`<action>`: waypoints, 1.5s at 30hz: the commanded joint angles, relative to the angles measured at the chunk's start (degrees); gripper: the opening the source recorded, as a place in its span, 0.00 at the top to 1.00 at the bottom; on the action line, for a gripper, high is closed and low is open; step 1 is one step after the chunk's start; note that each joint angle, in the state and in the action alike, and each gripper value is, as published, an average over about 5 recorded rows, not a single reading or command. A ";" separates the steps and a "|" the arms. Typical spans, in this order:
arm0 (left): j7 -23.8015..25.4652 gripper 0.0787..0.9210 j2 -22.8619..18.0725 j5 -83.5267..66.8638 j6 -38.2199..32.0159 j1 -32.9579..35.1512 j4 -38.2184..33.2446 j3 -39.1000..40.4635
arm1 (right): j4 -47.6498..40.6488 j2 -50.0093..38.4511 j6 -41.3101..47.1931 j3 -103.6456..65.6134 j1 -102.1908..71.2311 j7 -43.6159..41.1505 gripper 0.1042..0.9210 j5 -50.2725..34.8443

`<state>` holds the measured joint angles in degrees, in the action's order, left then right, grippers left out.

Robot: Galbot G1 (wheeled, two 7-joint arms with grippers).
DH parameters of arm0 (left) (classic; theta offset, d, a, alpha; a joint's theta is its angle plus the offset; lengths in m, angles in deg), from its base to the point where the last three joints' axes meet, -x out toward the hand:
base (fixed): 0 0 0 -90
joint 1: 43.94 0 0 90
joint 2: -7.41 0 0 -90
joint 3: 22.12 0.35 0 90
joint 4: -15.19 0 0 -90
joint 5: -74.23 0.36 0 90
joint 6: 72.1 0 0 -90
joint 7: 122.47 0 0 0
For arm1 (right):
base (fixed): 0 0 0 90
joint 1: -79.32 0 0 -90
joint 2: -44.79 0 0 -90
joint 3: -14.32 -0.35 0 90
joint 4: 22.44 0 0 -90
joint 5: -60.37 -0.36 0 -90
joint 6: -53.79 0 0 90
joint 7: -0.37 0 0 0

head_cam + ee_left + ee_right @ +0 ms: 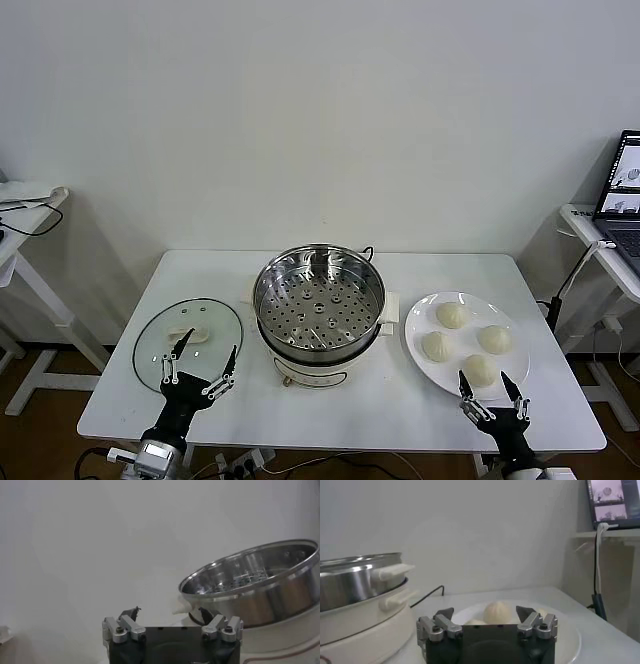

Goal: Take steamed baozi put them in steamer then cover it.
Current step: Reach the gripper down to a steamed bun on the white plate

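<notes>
**Steamer uncovered, buns on the plate, both grippers empty**

We face a plain pale wall with a white rectangular table (400,400) before it. At the table's centre we see the round shiny stainless-steel steamer (318,300) on its cream-white base, uncovered, its perforated tray bare. To its left the round clear glass cover (188,340) with a cream-white flat handle lies flat on the tabletop. To its right a flat white plate (425,360) carries the four small cream-white steamed baozi (452,315). Our left gripper (200,365) hovers at the table's near edge over the near part of the cover, jaws spread wide, gripping nothing. Our right gripper (492,392) hovers well above the table, short of the closest bun, jaws equally wide and empty.
</notes>
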<state>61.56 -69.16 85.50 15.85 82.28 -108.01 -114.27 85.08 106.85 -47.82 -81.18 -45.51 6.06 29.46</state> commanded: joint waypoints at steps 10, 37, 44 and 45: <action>-0.02 0.12 -0.33 0.64 -0.08 1.32 -2.48 -0.01 | -16.70 -13.06 13.42 9.77 37.11 6.93 0.12 -9.75; -0.18 0.12 -1.10 0.67 -0.06 3.50 -5.19 -0.81 | -64.48 -19.11 5.22 62.35 95.98 -82.07 0.12 32.11; 0.04 0.12 -1.51 0.77 0.03 3.73 -5.10 -1.03 | -65.25 -14.24 4.22 66.39 97.14 -79.93 0.12 41.84; 0.05 0.12 -1.53 0.79 0.01 3.78 -5.07 -1.07 | -65.50 -13.74 4.24 66.75 97.10 -79.19 0.12 42.41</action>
<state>61.60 -70.65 86.28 15.80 86.05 -113.01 -115.37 23.63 91.25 -42.00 -21.28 44.59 -65.35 60.71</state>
